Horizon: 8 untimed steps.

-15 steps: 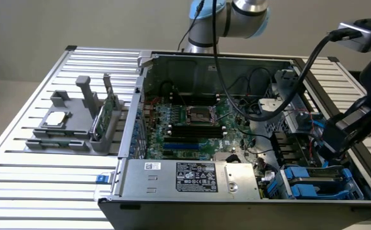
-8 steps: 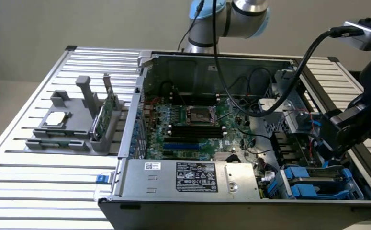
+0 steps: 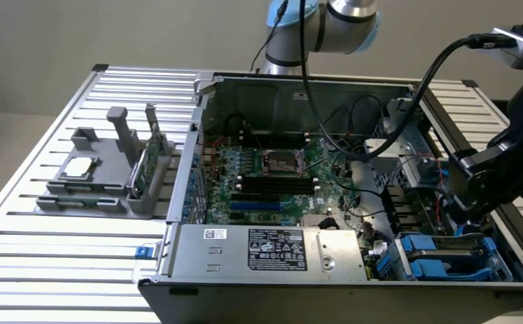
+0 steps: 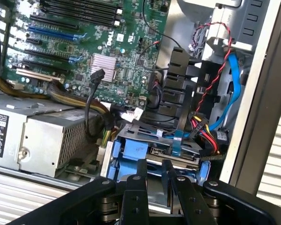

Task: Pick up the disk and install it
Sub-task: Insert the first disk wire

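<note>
Exterior view: open computer case (image 3: 333, 169) on slatted table (image 3: 54, 263). Grey fixture (image 3: 99, 179) at case's 9 o'clock holds chip (image 3: 79, 167) and green card (image 3: 148, 158). Disk (image 3: 441, 248), blue-framed, lies in drive bay at case's 5 o'clock corner. Gripper (image 3: 474, 214) hangs at disk's 1 o'clock.

Wrist view: gripper (image 4: 155, 168) at edge of disk (image 4: 175, 158), which sits just beside power supply (image 4: 47, 136). Cannot tell whether it clamps disk.

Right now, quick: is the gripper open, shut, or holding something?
Gripper: cannot be told whether open, shut or holding something; it is close to the flat silver-grey metal disk in its blue plastic carrier.
</note>
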Motion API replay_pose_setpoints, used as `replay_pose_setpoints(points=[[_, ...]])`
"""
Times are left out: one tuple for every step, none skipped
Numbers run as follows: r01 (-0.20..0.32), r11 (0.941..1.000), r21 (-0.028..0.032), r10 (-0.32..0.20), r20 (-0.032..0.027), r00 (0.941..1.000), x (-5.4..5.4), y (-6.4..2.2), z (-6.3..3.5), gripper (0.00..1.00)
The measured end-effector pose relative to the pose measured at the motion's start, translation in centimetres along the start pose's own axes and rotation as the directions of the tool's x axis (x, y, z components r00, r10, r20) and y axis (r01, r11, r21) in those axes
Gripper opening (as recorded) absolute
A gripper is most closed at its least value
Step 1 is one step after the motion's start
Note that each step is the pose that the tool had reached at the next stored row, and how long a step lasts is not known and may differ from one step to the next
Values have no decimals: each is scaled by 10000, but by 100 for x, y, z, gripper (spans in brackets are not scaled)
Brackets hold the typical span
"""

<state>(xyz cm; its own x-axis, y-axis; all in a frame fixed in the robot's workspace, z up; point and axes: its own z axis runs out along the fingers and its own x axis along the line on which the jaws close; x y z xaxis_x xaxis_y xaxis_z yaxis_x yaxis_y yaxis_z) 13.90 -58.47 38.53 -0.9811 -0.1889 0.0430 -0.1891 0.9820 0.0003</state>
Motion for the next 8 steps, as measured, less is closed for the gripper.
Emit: replay_pose_setpoints(points=[[-97,10000,-6,97,0,10000,0,0,-3,27],[-188,9998,-11,188,0,9998,0,0,-10,27],[-266,9996,-13,266,0,9996,1,0,-24,27],[-333,9994,-17,333,0,9994,0,0,-40,27],[-393,9992,-20,393,0,9992,0,0,-59,27],[-447,9990,-22,447,0,9990,-2,0,-82,27],[-494,9988,-23,494,0,9988,-4,-1,-105,27],[-536,9986,-24,536,0,9986,-7,-2,-131,27]])
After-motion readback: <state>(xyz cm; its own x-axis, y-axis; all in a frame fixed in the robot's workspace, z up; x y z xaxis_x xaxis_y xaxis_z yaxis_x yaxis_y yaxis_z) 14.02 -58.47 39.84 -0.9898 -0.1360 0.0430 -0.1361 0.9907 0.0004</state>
